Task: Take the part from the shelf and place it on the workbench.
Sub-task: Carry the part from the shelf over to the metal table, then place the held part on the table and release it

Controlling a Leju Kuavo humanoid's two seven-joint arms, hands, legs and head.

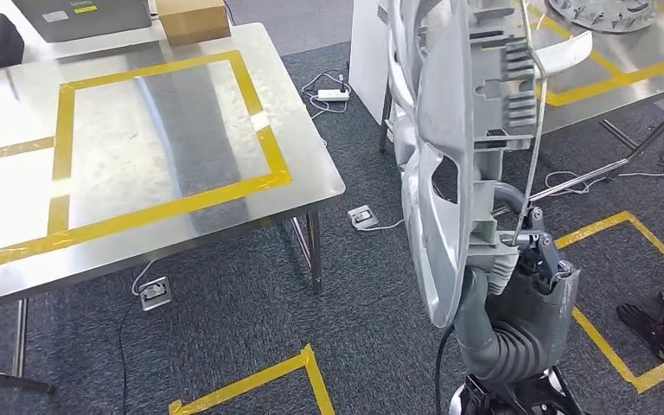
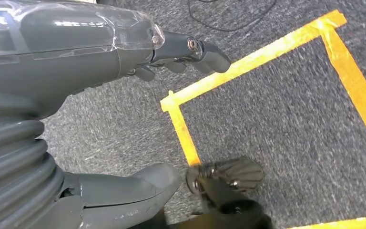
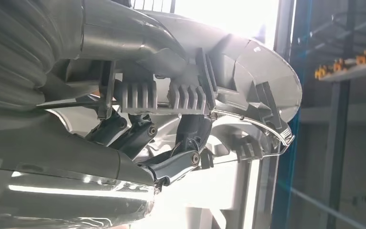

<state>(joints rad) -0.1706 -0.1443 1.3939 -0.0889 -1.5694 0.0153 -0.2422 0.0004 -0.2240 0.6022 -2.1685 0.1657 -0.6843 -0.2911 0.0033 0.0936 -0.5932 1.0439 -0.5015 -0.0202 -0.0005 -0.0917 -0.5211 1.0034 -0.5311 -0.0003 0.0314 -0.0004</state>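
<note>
silver part (image 1: 450,164) gripped upright by right hand (image 1: 532,259); left hand (image 2: 171,52) seemingly loose, empty.

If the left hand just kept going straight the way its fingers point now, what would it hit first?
Probably the grey carpet. In the left wrist view the left hand hangs empty, fingers aimed down toward the floor near the yellow tape, with nothing between them. Depth is hard to judge.

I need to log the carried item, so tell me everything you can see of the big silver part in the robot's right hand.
The large silver-grey moulded part, plastic by its look, is held upright and edge-on above the dark carpet, right of the steel workbench. It has a smooth curved shell with cut-out openings, ribbed comb-like blocks and clips on its back, and a thin rim strip. The right hand grips its lower section; nothing else touches it.
</note>
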